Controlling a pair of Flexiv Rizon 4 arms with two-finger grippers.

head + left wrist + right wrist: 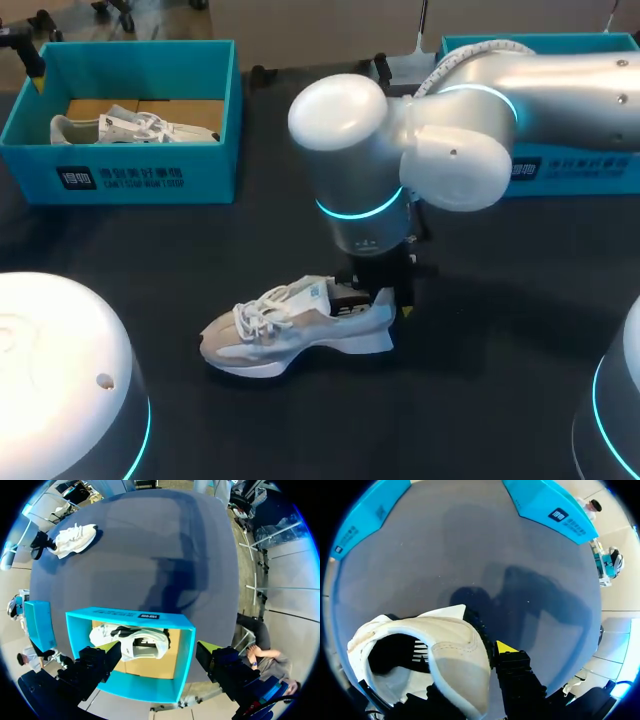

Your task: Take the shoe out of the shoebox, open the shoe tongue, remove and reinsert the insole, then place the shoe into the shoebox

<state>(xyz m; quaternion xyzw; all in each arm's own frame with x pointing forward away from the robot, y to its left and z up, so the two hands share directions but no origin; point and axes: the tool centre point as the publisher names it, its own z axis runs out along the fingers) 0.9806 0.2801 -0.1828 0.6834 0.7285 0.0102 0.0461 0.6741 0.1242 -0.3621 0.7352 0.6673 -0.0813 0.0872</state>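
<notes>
My right claw (463,650) pinched the heel of the grey-and-white mesh trainer (290,330), which hung just above mid-worktop with its toe pointing left. I judged that pressing the heel down firmly would let the tongue lift freely. My left claw (159,662), spread and empty, faced the far-left teal cardboard shoebox (185,647).

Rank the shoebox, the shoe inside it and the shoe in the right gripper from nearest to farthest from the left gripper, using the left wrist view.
1. Shoebox: its near rim sits just ahead of the left gripper.
2. Shoe in the box: inside, beyond that rim.
3. Shoe in the right gripper: farthest, well past the box's far wall.
</notes>
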